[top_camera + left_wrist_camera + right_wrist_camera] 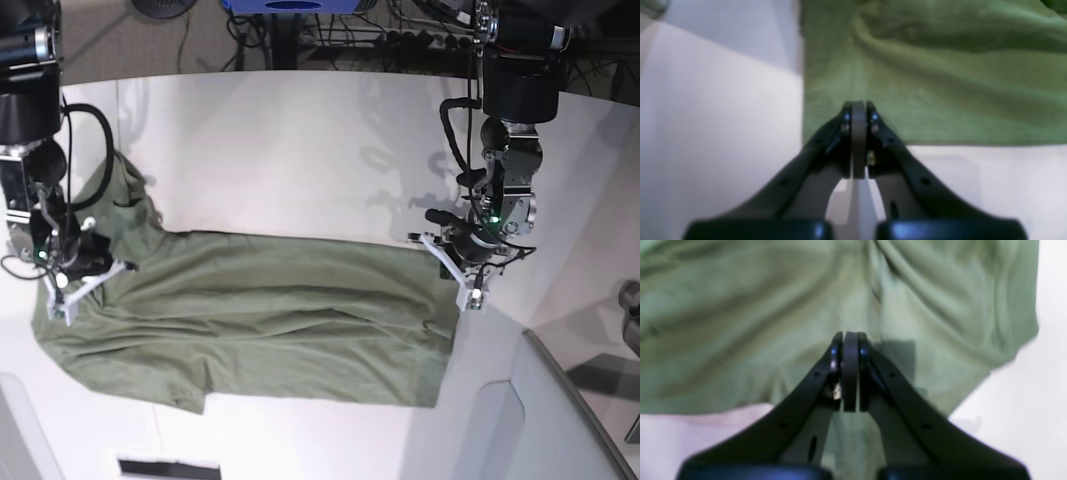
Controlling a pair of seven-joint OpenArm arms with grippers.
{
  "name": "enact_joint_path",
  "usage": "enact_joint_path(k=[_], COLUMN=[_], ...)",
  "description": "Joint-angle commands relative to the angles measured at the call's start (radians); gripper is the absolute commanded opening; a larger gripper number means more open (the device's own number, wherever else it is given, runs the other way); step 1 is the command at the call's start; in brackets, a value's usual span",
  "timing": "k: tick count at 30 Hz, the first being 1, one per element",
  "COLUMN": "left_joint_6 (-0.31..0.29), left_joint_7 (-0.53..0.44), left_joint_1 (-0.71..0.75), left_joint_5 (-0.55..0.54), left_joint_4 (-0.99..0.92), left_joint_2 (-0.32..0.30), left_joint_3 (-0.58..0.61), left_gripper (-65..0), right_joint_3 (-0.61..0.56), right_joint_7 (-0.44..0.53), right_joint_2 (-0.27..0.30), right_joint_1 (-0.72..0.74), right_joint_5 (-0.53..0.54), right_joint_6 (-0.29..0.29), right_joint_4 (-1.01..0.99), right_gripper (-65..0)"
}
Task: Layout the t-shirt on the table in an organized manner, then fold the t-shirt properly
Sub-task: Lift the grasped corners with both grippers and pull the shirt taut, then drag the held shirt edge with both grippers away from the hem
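The olive-green t-shirt (270, 320) lies spread out and wrinkled across the white table (300, 150), with one sleeve reaching up at the left. My left gripper (462, 272) is down on the shirt's right edge. In the left wrist view its jaws (858, 105) are shut, pads pressed together, on the t-shirt (940, 100) near a straight-edged corner; no cloth shows between them. My right gripper (85, 285) sits over the shirt's left part by the sleeve. In the right wrist view it (850, 335) is shut too, with the t-shirt (740, 323) underneath.
A grey-white raised panel (560, 420) with a dark rim stands at the front right, and another panel corner (15, 430) at the front left. A dark slot (170, 467) lies at the front edge. Cables and a blue object (290, 5) sit beyond the table's far edge.
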Motion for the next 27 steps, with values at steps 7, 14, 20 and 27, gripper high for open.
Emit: enact_joint_path(k=[7,14,20,27], left_joint_6=[0.003,0.003,0.003,0.003], left_joint_7=[-0.036,-0.160,-0.155,-0.154], left_joint_1=[-0.031,-0.023,0.043,0.181], left_joint_5=[0.001,0.003,0.001,-0.011], left_joint_4=[-0.067,-0.225,-0.175,-0.050], left_joint_2=[-0.007,-0.029,-0.081,-0.128], left_joint_3=[-0.002,-0.001,-0.002,-0.014], left_gripper=[-65.0,-65.0,-65.0,-65.0], right_joint_3=[0.009,0.009,0.009,0.009], right_joint_7=[0.013,0.013,0.013,0.012], right_joint_2=[0.005,0.003,0.003,-0.021], right_joint_1=[-0.018,-0.071,-0.151,-0.249], right_joint_5=[0.003,0.004,0.004,0.006], right_joint_6=[0.001,0.001,0.002,0.002], right_joint_4=[0.010,0.010,0.020,0.065], right_gripper=[-65.0,-65.0,-65.0,-65.0])
